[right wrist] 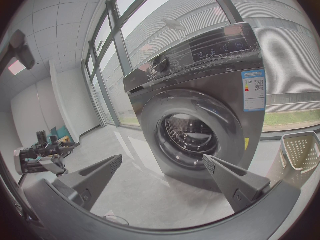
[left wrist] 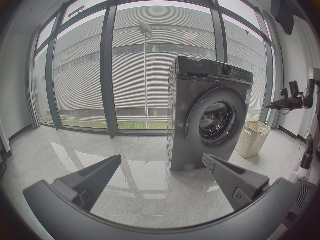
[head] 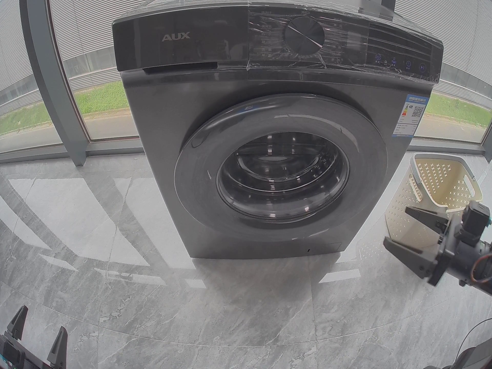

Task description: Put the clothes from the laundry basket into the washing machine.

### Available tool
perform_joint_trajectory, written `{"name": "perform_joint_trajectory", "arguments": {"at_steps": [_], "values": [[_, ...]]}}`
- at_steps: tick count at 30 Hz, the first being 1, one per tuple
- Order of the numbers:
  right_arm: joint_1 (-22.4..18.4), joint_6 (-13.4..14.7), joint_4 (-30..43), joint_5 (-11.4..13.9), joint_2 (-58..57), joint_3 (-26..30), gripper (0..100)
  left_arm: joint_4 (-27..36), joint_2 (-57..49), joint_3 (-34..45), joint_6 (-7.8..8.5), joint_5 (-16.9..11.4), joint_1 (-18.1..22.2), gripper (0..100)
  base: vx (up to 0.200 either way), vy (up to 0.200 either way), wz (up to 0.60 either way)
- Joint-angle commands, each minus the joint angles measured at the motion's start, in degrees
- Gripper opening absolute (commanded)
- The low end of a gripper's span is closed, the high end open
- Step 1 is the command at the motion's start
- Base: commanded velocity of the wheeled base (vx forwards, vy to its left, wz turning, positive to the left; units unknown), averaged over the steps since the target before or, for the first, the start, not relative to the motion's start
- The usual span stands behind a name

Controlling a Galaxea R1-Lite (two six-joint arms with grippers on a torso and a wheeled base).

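On the grey marble floor point(head: 102, 221), before a tall window point(head: 77, 52), one front-loading washing machine point(head: 154, 129) is recorded, dark grey. Its round door point(head: 205, 144) is seen shut, with the drum visible through the glass.

Markings: a brand logo point(head: 176, 36) in pale lettering is carried on the left of the control panel. A rotary dial point(head: 304, 35) is set at the middle, with small print around it too fine to be made out. Blue lit icons point(head: 400, 62) are ranged to the right. Clear film is stretched over the dial and icons. A blue-and-white label point(head: 411, 115) with a square code is stuck at the front's upper right corner. A small yellow sticker point(right wrist: 246, 143) is placed lower on the same side.

One laundry basket point(head: 405, 201), cream and perforated, is stood upright on the floor just beside the machine's right lower corner.

Right claw point(head: 397, 226): held above the floor in front of the basket, fingers spread, nothing gripped.

Left claw point(head: 42, 319): held low, well apart from the machine, fingers likewise spread and holding nothing.
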Motion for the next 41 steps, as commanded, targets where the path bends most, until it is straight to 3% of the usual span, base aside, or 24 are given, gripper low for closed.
{"name": "perform_joint_trajectory", "arguments": {"at_steps": [1, 4, 7, 12, 15, 16, 17, 21, 23, 24, 26, 28, 31, 32, 35, 38, 41], "values": [[-4.91, -2.82, 15.23, -0.60, -24.85, 4.99, 100, 0.00, -0.93, 1.01, -0.12, -0.02, 0.01, 100, 0.000, 0.000, 0.00], [-11.06, -5.02, 24.02, -1.13, -34.52, 5.87, 100, 0.00, -0.93, 1.01, -0.21, -0.02, 0.01, 100, 0.000, 0.000, 0.00], [-16.78, -5.28, 33.60, -0.95, -47.62, 7.10, 100, 0.00, -0.84, 1.01, -0.56, -0.02, 0.01, 100, 0.000, 0.000, 0.00], [-19.15, -5.28, 46.16, -1.57, -64.49, 8.51, 100, 0.00, -0.84, 1.01, -0.03, -0.11, 0.01, 100, 0.000, 0.000, 0.00], [-21.61, -5.37, 49.24, -1.39, -68.54, 9.38, 100, 0.00, -0.84, 1.01, -0.03, -0.11, 0.01, 100, 0.000, 0.000, 0.00], [-24.25, -5.02, 49.94, -2.09, -70.47, 13.08, 100, 0.00, -0.84, 1.01, -0.12, -0.11, 0.01, 100, 0.000, 0.000, 0.00], [-24.16, -5.19, 51.09, -2.45, -70.64, 13.25, 100, 0.00, -0.84, 1.01, -0.12, -0.11, 0.01, 100, 0.000, 0.000, 0.00], [-23.63, -2.29, 53.99, -13.34, -70.38, 12.99, 100, 0.00, -0.84, 1.01, -0.56, -0.02, -0.08, 100, 0.000, 0.000, 0.00], [-23.81, -1.06, 54.16, -16.42, -70.38, 12.90, 100, 0.00, -0.84, 1.01, -0.56, -0.02, -0.08, 100, 0.000, 0.000, 0.00], [-23.72, -1.32, 54.25, -18.53, -70.38, 12.90, 100, 0.00, -0.84, 1.01, -0.47, -0.02, -0.08, 100, 0.000, 0.000, 0.00], [-23.81, -1.94, 55.30, -20.38, -70.12, 13.08, 100, 0.00, -0.84, 1.01, -0.47, -0.11, -0.08, 100, 0.000, 0.000, 0.00], [-23.90, -2.29, 55.39, -19.85, -69.77, 13.08, 100, 0.00, -0.84, 1.01, -0.21, -0.11, -0.08, 100, 0.000, 0.000, 0.00], [-23.28, -5.98, 56.89, -15.54, -69.33, 12.99, 100, 0.00, -0.84, 1.01, -0.39, -0.11, -0.08, 100, 0.000, 0.000, 0.00], [-23.37, -5.63, 57.06, -14.93, -69.24, 12.90, 100, 0.00, -0.84, 1.01, -0.74, -0.02, -0.08, 100, 0.000, 0.000, 0.00], [-23.63, -5.98, 56.18, -15.01, -69.50, 13.25, 100, 0.00, -0.93, 1.01, 0.14, -0.11, 0.01, 100, 0.000, 0.000, 0.00], [-23.72, -5.37, 56.01, -15.10, -69.50, 13.25, 100, 0.00, -0.93, 1.01, -0.65, 0.07, 0.01, 100, 0.000, 0.000, 0.00], [-23.55, -5.37, 56.10, -15.10, -69.50, 13.25, 100, 0.00, -0.93, 1.01, -0.03, -0.02, 0.01, 100, 0.000, 0.000, 0.00]]}}
